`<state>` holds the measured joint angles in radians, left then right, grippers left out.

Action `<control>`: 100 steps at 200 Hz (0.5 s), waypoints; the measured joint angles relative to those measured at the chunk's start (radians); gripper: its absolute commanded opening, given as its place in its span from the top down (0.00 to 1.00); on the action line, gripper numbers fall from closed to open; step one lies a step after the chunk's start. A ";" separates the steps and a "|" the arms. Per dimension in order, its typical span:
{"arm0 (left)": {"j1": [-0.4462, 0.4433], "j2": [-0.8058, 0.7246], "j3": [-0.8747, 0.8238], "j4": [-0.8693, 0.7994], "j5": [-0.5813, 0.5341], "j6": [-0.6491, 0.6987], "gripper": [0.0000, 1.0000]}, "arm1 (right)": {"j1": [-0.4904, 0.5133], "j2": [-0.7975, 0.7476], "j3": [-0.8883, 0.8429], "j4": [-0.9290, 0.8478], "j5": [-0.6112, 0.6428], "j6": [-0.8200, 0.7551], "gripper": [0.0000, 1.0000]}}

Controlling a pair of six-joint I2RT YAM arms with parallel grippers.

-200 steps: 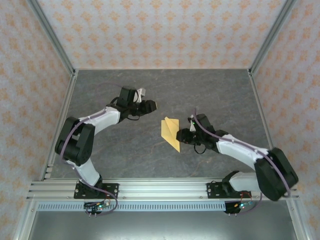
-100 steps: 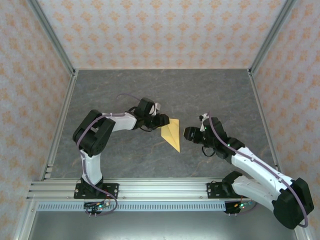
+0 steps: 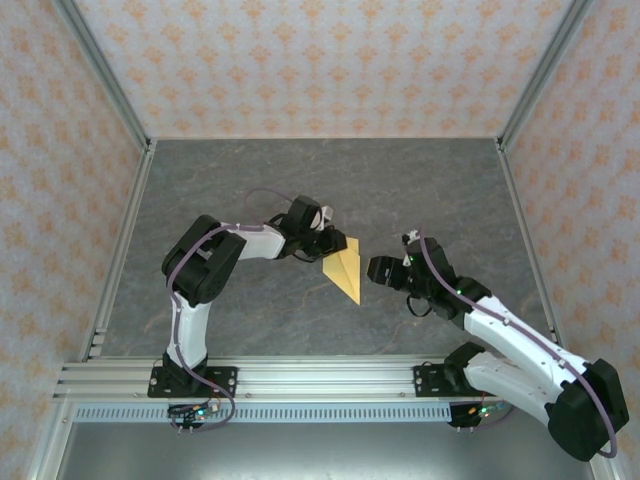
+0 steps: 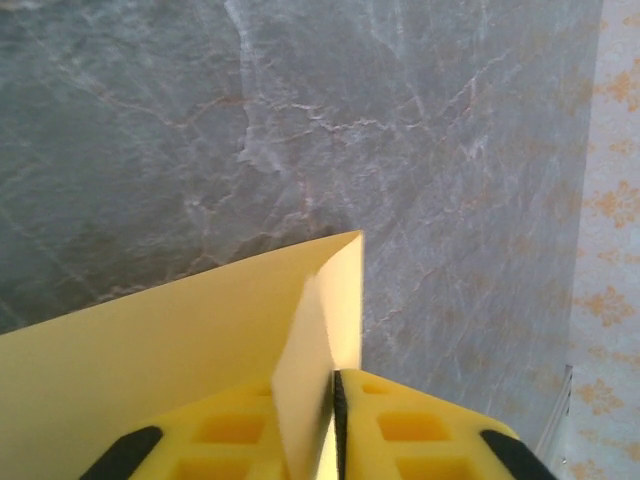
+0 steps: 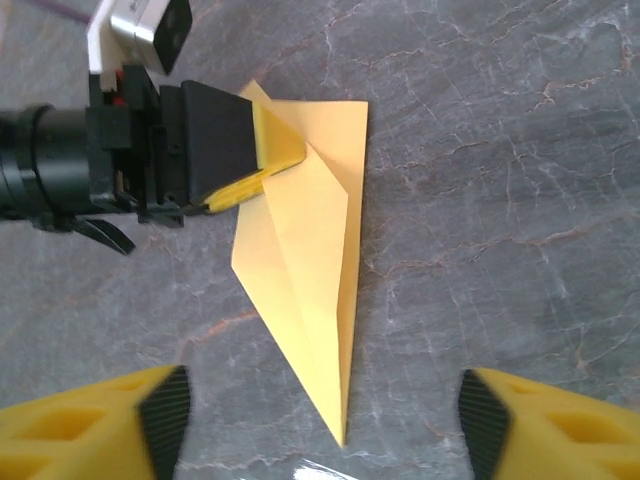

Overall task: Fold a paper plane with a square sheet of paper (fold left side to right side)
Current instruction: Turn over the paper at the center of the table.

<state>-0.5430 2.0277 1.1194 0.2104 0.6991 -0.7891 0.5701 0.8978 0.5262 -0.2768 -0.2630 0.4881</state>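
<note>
right wrist view: clamped in left gripper (image 5: 262, 168), wide-end left flap of square sheet of paper (image 5: 318, 272); long axis crosswise to left gripper's fingers; spread right gripper (image 3: 372, 268) hovering opposite left gripper, just apart.

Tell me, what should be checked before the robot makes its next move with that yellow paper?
1. Grip: ok. The left pincer is shut on the lifted left flap of the paper.
2. Other arm ready: ok. The right pincer is open and not touching the paper.
3. Rest of the sheet flat: ok. Its pointed end lies flat on the table.
4. Sheet held down against sliding: not ok. Nothing presses on it.
5. Flap lined up for a clean fold to the right: cannot tell.
</note>
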 measured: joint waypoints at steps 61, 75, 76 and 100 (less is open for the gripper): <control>0.004 -0.191 -0.002 -0.009 -0.002 0.004 0.99 | -0.189 0.003 -0.162 0.253 -0.319 0.097 0.00; 0.007 -0.257 -0.002 -0.009 -0.001 0.003 0.99 | -0.217 0.008 -0.186 0.348 -0.410 0.132 0.00; 0.007 -0.263 -0.002 -0.008 -0.001 0.003 0.99 | -0.218 0.008 -0.187 0.353 -0.414 0.134 0.00; 0.009 -0.335 -0.002 -0.006 0.001 -0.009 0.99 | -0.224 0.041 -0.196 0.514 -0.544 0.194 0.00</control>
<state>-0.5339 1.6928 1.1175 0.2039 0.6998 -0.7979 0.3462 0.9386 0.3305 0.2375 -0.8066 0.6823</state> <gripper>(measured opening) 0.038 0.999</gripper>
